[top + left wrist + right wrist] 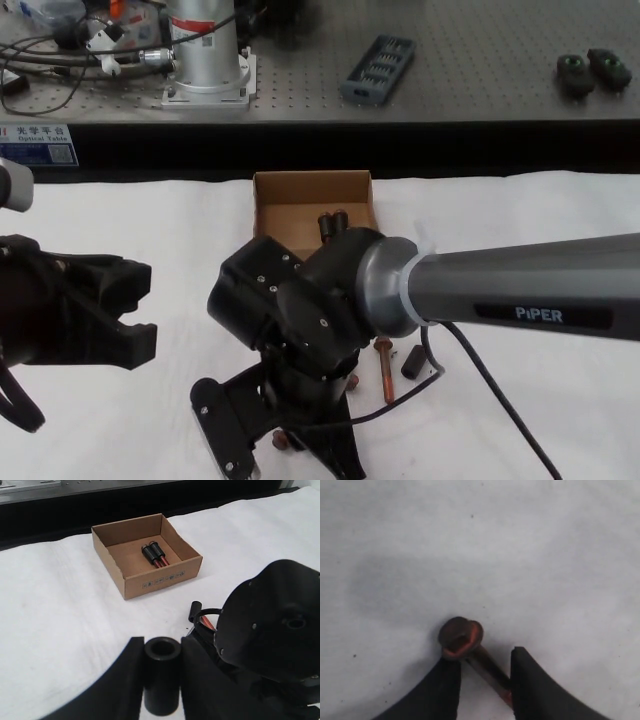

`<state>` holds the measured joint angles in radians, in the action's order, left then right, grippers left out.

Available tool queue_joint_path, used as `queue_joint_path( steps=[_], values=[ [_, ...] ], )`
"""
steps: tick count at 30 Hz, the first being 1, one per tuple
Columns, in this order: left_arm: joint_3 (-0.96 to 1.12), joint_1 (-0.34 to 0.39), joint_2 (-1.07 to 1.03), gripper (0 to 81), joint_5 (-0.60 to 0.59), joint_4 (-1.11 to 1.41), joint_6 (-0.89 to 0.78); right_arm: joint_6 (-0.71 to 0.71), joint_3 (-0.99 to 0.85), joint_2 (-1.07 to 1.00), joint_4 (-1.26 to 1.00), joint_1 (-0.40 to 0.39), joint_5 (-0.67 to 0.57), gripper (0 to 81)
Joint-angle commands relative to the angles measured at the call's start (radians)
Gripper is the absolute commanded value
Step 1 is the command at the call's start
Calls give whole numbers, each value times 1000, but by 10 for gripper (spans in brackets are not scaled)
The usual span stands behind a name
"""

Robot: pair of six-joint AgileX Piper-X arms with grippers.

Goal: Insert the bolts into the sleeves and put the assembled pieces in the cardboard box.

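Where the left wrist view looks along its own arm, the left gripper (161,645) is found clamped on a short black cylindrical sleeve (162,680). The sleeve is held lengthwise between the two fingers, with its open bore turned toward the wrist camera. In the high view this gripper is placed over the left part of the white-clothed desk (150,220), well apart from the shallow brown cardboard box (300,200).

The right gripper (485,657) is lowered to the cloth at the near side of the desk, in front of the box. Its jaws are set narrowly apart. A copper-coloured flange-head bolt (461,636) lies slantwise between them, with the head just past the fingertips and the shank running back into the gap. A firm grip on it is not established, as the shank is narrower than the gap.

Two assembled pieces (152,555), each a black sleeve with a copper shank protruding, are recorded side by side on the floor of the box.

A second copper-coloured bolt (384,368) and a second black sleeve (413,361) are noted loose on the cloth. They lie just beside each other, near the right arm's wrist.
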<state>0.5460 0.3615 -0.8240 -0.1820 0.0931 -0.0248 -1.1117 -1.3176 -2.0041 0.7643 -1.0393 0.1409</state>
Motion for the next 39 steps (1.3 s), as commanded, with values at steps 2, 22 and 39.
queue_joint_path(
  steps=[2,22,39],
  values=[
    [3,-2,12,7,-3,6,10,32,8,-6,56,-11,-61,162],
    [3,-2,12,7,-5,6,10,992,14,96,-62,32,-61,11],
    [-27,33,-38,7,-577,127,116,1311,558,793,-603,94,-68,38]
  ],
)
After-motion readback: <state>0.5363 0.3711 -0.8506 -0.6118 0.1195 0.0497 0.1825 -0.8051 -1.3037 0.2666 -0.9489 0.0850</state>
